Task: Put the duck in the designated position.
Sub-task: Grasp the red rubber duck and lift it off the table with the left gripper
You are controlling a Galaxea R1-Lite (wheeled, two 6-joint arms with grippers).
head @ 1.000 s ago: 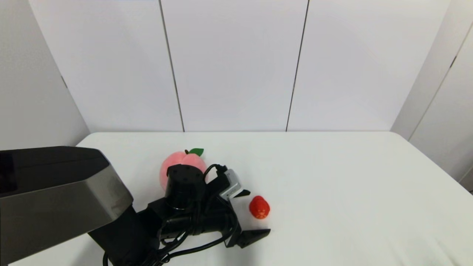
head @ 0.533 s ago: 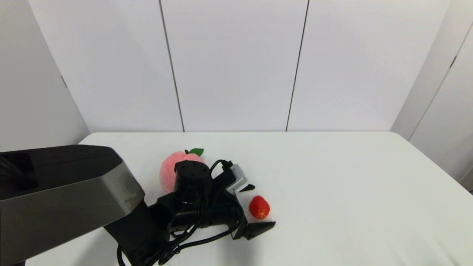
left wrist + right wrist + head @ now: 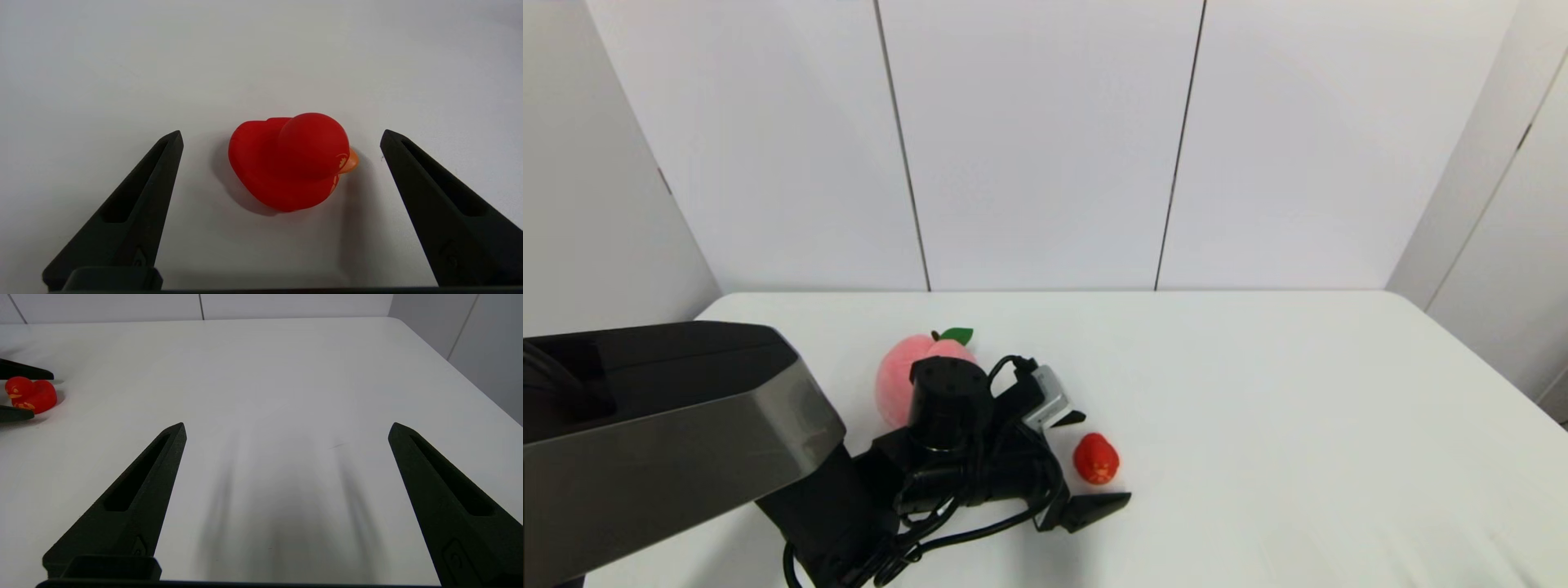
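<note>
The left claw (image 3: 282,141) is spread wide and low over the white desk (image 3: 1258,392), with the duck (image 3: 291,161) sitting between its two tapered black fingers (image 3: 135,204), touching neither. In the head view the duck (image 3: 1096,458) rests on the desk just right of the left arm's wrist, one fingertip on its far side and the other on its near side, and right of and nearer than the plush peach (image 3: 900,376).

This looks like the pre-grasp step: the claw brackets the toy but has not clenched. The next move likely calls for closing squarely across the body, perhaps after settling a touch lower, then lifting. No marked target spot shows on the desk, so where the duck must go cannot be told from here.

The duck is glossy red rubber, a rounded head on a plump body with a small orange beak pointing toward one finger. Its smooth, curved skin could slip or squirt out of a grip that lands too high on the head. The peach is soft pink plush with a green leaf, partly hidden behind the wrist. The desk is matte and plain.

The right claw (image 3: 286,428) hovers released over bare desk well to the right of the duck (image 3: 30,395), idle.
</note>
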